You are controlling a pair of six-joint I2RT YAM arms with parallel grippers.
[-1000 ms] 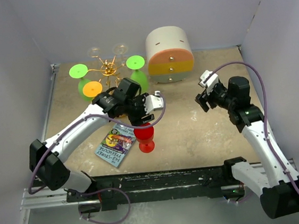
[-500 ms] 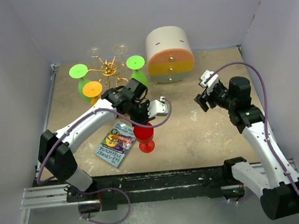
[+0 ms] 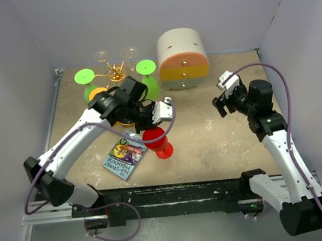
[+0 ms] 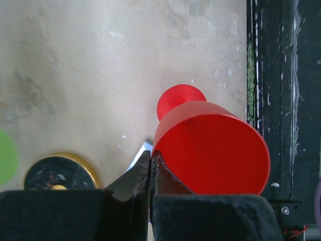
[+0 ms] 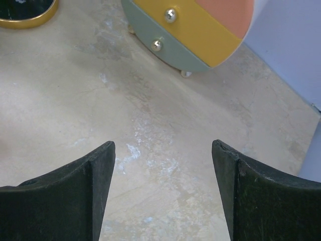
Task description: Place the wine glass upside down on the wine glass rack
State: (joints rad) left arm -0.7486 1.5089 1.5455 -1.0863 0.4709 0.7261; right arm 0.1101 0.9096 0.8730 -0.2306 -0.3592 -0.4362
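Jaws: left gripper (image 4: 150,160) clamps the wine glass (image 4: 210,150), right gripper (image 5: 161,144) open; we judge placement on the wine glass rack (image 3: 115,74), 11 o'clock, pending.

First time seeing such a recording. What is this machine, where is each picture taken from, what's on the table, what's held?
Two robot arms are bolted at the near edge of a table. One picture looks down from above; the other two come from wrist cameras. The left gripper is shut on the rim of a tilted red wine glass. The right gripper is open and empty. At the back stand a gold wine glass rack with upside-down green glasses and a drawer box. A booklet lies near the front.
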